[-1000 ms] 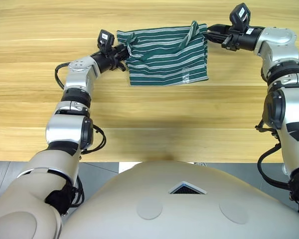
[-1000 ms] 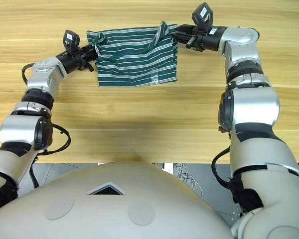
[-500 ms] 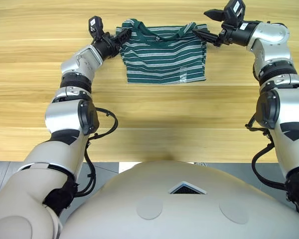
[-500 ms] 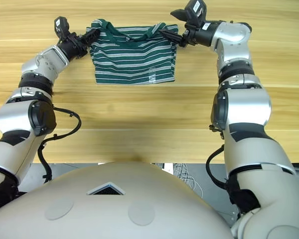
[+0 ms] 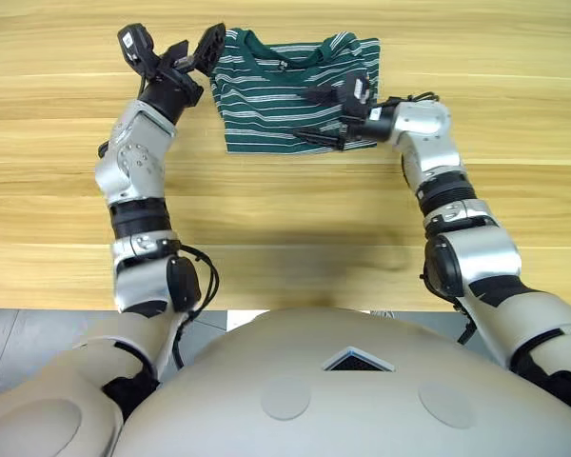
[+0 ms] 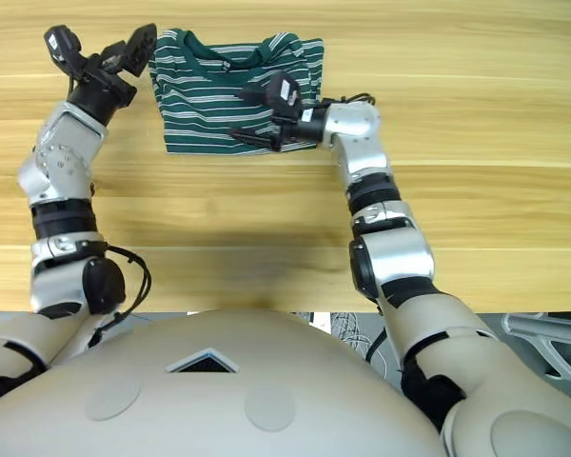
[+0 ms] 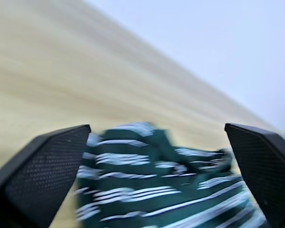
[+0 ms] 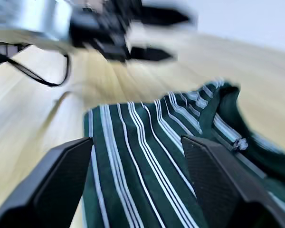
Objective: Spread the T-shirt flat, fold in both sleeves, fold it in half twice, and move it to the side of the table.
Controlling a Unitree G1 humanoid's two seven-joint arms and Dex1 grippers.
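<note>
The green-and-white striped T-shirt lies folded into a compact rectangle at the far middle of the wooden table, collar at the far edge. My left gripper is open, raised just off the shirt's far left corner, with nothing between its fingers. In the left wrist view the shirt lies past the spread fingers. My right gripper is open, hovering low over the shirt's near right part. The right wrist view has striped cloth between its wide fingers.
Bare wood lies on both sides of the shirt and across the whole near half of the table. The table's front edge runs just ahead of me.
The shirt's lifted far edge has been laid down and let go, leaving it folded flat. My right arm swung in from the far right corner over the near edge. My left gripper drew back to the left.
</note>
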